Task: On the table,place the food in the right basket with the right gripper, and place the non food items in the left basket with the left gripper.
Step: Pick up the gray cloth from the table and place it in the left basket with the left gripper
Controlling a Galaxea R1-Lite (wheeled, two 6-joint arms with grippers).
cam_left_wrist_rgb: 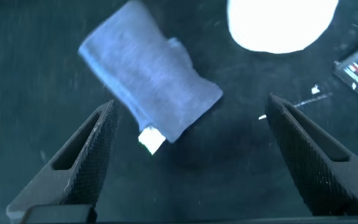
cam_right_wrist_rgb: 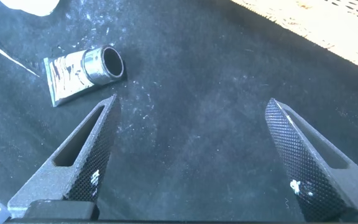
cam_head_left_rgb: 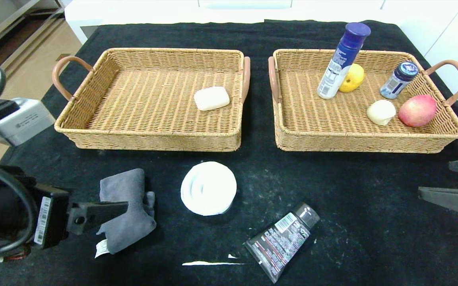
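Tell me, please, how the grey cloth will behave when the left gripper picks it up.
The grey cloth lies folded and creased on the table, so it is probably soft and will droop from the left gripper. It looks light. Its folds may open, so the hanging end could catch the left basket rim.

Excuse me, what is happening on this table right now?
A two-armed robot is sorting. Its open left gripper hovers above the folded grey cloth, which lies on the black table beside a white coiled roll and a black squeeze tube. The right wicker basket holds food; the open right gripper is empty.
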